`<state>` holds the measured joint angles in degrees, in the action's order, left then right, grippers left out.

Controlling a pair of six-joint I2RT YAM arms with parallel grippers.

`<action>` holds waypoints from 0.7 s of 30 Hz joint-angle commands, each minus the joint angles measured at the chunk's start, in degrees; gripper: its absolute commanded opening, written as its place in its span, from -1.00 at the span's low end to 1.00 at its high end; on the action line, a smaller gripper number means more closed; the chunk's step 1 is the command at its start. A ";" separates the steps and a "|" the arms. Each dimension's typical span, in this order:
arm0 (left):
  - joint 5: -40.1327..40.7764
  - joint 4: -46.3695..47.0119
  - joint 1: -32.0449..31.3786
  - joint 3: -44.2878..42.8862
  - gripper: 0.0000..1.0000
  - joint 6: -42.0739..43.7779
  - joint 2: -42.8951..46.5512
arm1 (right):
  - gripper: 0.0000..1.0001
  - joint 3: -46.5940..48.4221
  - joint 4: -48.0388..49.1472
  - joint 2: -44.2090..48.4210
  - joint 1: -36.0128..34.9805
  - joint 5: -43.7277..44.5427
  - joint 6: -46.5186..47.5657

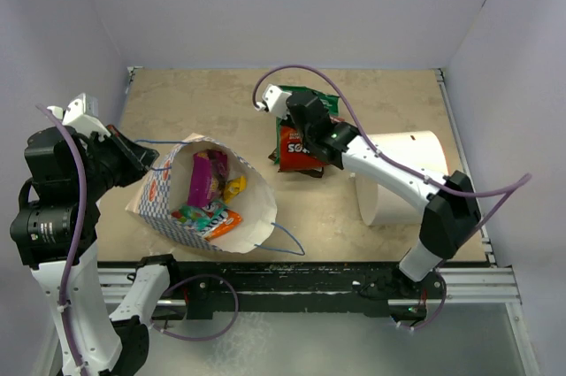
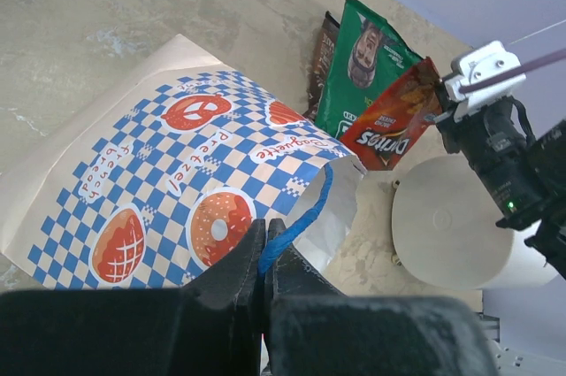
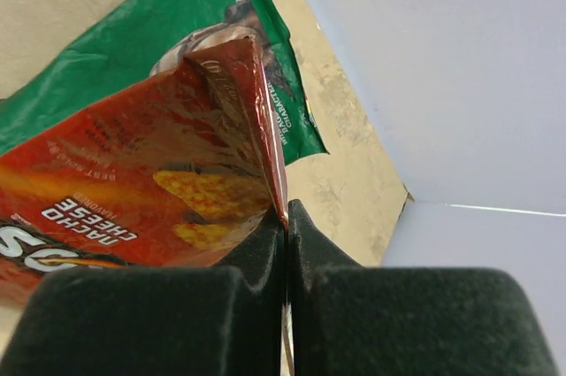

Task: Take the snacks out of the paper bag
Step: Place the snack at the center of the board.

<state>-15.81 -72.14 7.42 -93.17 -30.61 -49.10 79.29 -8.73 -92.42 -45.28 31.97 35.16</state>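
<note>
A: Left hand (image 2: 265, 280), state?

B: Clamped on the blue string handle (image 2: 305, 208) of the paper bag (image 2: 168, 181), jaws fully closed on the cord. The bag lies on its side at the left of the bench (image 1: 195, 102), mouth gaping toward the middle. My read: the grip on the handle props the mouth up and stops the bag from sliding.

A: Right hand (image 3: 285, 227)?

B: Pinched onto the top seam of a red chip packet (image 3: 133, 190), no gap between the jaws. A thin seam is the easy place to grip a flat, slippery packet. It sits over a green packet (image 1: 311, 100) at the far middle of the bench, well apart from the bag. A dark brown packet (image 2: 324, 57) is tucked beside the green one. Can't tell whether the red one rests on the pile or hangs just above it.

A: Why there?

B: It looks like the drop spot, outside the bag and short of the white cylinder (image 1: 402, 168).

A: What is inside?

B: A magenta packet (image 1: 202, 180), a yellow packet (image 1: 233, 187) and a teal-and-orange packet (image 1: 210, 217), loose near the mouth. I'd judge the job about half done.
</note>
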 commanded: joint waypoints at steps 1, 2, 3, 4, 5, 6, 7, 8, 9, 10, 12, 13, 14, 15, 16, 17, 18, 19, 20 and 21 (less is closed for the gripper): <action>1.29 2.17 -0.04 -1.14 -1.00 1.67 -0.69 | -1.00 4.60 4.04 -3.19 2.61 -0.49 0.95; 1.35 2.22 -0.04 -1.30 -1.00 1.77 -0.87 | -1.00 5.30 4.26 -4.11 3.10 -0.87 0.98; 1.50 2.16 -0.04 -1.39 -1.00 1.86 -1.02 | -1.00 5.87 4.44 -5.02 3.53 -1.12 0.99; 1.65 2.19 -0.05 -1.48 -1.00 1.91 -1.16 | -1.00 6.55 4.75 -5.91 3.99 -1.36 1.05; 1.75 2.18 -0.04 -1.48 -1.00 1.95 -1.25 | -1.00 7.16 5.01 -6.87 4.38 -1.57 1.05; 1.87 2.19 -0.04 -1.45 -1.00 1.98 -1.32 | -1.00 7.68 5.30 -7.73 4.69 -1.74 1.17; 1.92 2.18 -0.04 -1.47 -1.00 2.00 -1.41 | -1.00 8.18 5.74 -8.56 5.07 -1.95 1.34; 2.07 2.18 -0.04 -1.49 -1.00 2.04 -1.43 | -1.00 8.65 6.13 -9.41 5.41 -2.10 1.47; 2.12 2.23 -0.04 -1.47 -1.00 2.05 -1.48 | -1.00 9.31 6.44 -10.23 5.76 -2.18 1.64; 2.25 2.22 -0.05 -1.53 -1.00 2.05 -1.59 | -1.00 10.08 6.52 -11.16 6.10 -2.47 1.83; 2.57 2.18 -0.08 -1.56 -1.00 2.06 -1.80 | -1.00 11.90 6.83 -12.87 6.81 -3.02 2.21; 2.69 2.18 -0.04 -1.58 -1.00 2.10 -1.87 | -1.00 12.73 6.99 -13.73 7.23 -3.38 2.40; 2.79 2.20 -0.04 -1.58 -1.00 2.04 -2.02 | -1.00 13.59 7.11 -14.63 7.61 -3.57 2.66; 2.85 2.26 -0.04 -1.49 -1.00 1.99 -2.11 | -1.00 14.52 7.21 -15.47 7.88 -3.74 2.83; 2.93 2.30 -0.08 -1.41 -1.00 1.95 -2.27 | -1.00 15.32 7.23 -16.36 8.14 -3.87 2.89; 3.04 2.39 -0.04 -1.41 -1.00 1.83 -2.40 | -1.00 16.23 7.24 -17.17 8.47 -3.99 3.00; 3.15 2.45 -0.04 -1.39 -1.00 1.74 -2.47 | -1.00 16.84 7.24 -17.92 8.64 -4.09 2.92; 3.17 2.61 -0.04 -1.40 -1.00 1.66 -2.60 | -1.00 17.35 7.28 -18.60 8.80 -4.14 2.79; 3.24 2.73 -0.04 -1.38 -1.00 1.57 -2.78 | -1.00 17.84 7.46 -19.40 8.97 -4.31 2.74; 3.24 2.83 -0.04 -1.36 -1.00 1.50 -2.88 | -1.00 18.24 7.56 -20.13 9.14 -4.53 2.56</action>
<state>-13.74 -72.07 7.42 -93.17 -30.15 -51.27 93.47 -5.19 -111.55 -37.01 28.47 37.28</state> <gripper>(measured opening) 0.009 0.005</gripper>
